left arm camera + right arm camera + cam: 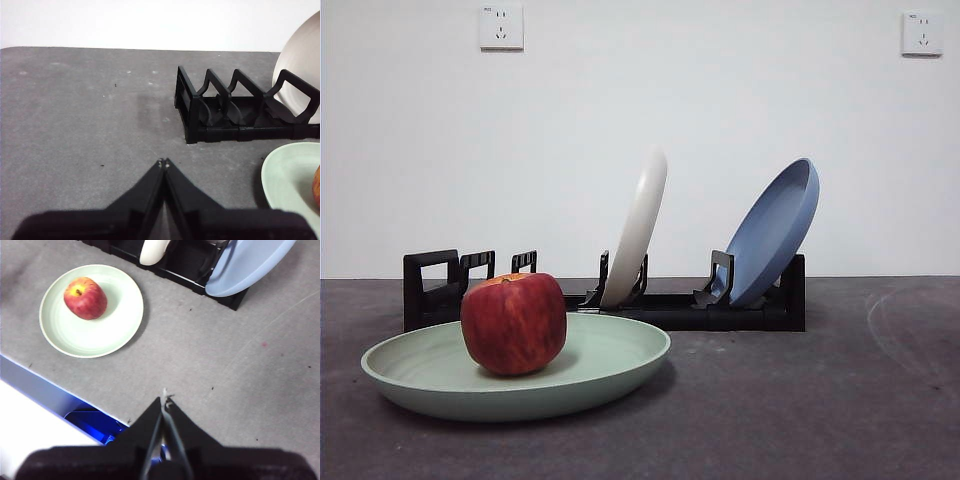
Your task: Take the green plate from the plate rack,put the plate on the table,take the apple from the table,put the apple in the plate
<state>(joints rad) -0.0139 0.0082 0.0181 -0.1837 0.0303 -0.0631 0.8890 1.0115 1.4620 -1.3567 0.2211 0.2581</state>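
Apple (513, 323) sits on the green plate (620, 358), flat on the desk (800, 400) in front of the plate rack (760, 310) — looks done. Left gripper (163, 162) and right gripper (164, 400) both closed, empty. Apple's probably firm and smooth — grab across its widest part.

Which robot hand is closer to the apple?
Probably left. The left hand sits low beside the green plate holding the apple; the right hand hangs high, farther off.
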